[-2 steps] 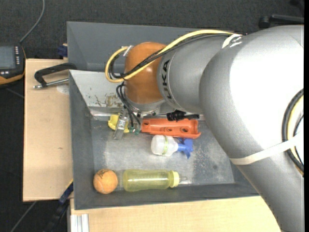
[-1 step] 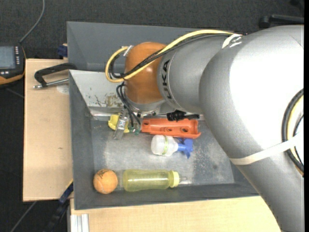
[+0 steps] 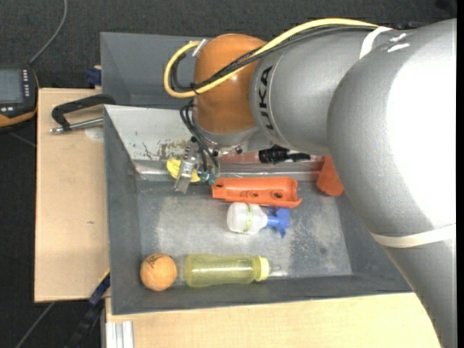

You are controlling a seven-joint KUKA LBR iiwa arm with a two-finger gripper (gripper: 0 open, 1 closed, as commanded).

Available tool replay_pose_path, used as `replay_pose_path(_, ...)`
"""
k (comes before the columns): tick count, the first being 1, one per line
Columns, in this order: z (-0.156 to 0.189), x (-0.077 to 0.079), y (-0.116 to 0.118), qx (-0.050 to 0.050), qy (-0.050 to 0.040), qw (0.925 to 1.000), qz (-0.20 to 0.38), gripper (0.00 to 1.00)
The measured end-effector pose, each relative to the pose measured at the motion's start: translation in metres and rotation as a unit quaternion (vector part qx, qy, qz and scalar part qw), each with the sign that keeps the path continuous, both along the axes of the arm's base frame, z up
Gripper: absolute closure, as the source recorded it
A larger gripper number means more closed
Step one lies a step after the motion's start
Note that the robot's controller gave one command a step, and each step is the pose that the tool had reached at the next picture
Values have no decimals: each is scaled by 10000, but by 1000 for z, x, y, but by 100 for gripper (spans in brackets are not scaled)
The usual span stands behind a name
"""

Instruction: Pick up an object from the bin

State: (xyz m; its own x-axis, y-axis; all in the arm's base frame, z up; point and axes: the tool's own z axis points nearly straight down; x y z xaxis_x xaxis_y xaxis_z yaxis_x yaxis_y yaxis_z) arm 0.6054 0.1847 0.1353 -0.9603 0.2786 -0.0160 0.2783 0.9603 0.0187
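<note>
Your gripper (image 3: pixel 187 174) sits low by the bin's (image 3: pixel 123 216) far wall, near its left corner, against a small yellow thing (image 3: pixel 174 167). Whether it is clenched or released I cannot tell. Get that thing squarely caught before you raise, and keep clear of the orange plastic bar (image 3: pixel 254 191) just beside it. The wrist hides part of the yellow thing.

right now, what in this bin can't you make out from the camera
- Yellow thing at the back left, camera view: partly behind the pincer, so its kind is unclear.
- Orange piece at the right: the arm covers part of it, shape cut off.
- Back right of the bin: hidden under the arm.
- Blue thing beside the white bottle: too small to name.
</note>
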Motion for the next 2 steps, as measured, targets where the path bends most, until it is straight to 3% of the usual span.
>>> replay_pose_path(1,-3,-1,-1,-6,25,10000,-3,100)
replay_pose_path(2,30,2,1,17,-40,10000,4,100)
